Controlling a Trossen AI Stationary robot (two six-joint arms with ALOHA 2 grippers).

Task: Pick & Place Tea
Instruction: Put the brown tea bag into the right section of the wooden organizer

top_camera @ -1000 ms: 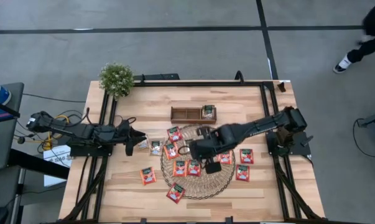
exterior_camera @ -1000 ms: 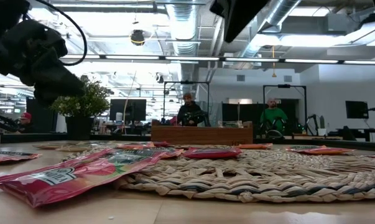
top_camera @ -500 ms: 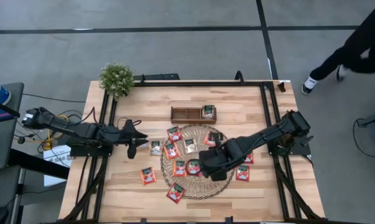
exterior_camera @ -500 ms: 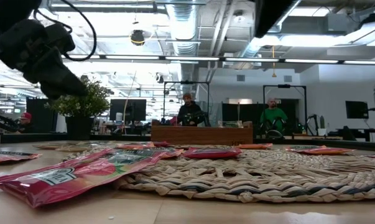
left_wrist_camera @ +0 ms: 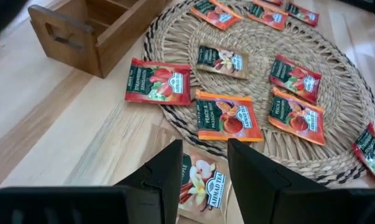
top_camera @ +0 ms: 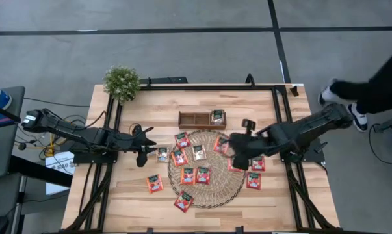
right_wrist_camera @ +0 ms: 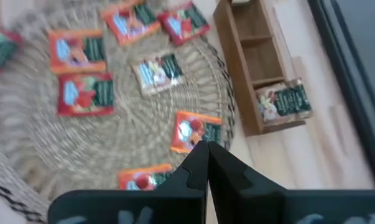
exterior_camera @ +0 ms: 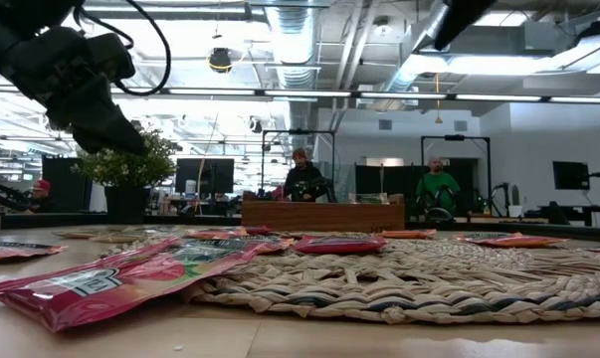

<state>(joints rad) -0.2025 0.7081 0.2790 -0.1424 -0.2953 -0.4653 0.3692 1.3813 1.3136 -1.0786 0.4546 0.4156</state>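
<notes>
— Looking from above, which pincer is nearer the tea? The left pincer (top_camera: 141, 155), parted and empty, is just beside a beige sachet (top_camera: 162, 154) on the surface.

— From its wrist, that sachet (left_wrist_camera: 201, 183) is seen between the fingers. The right pincer (top_camera: 238, 153) is shut, empty.

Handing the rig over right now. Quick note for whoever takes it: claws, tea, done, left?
Left claw: open, empty, poised over a pale sachet on the bare wood beside the straw mat.
Right claw: shut, holding nothing visible, above the mat's right part near an orange sachet.
Tea: most sachets lie scattered on and around the mat; a few sit on the table left and right of it.
Done: one sachet sits in the right-end compartment of the wooden tray.
Left: all the loose sachets; the tray's other compartments look empty.
</notes>
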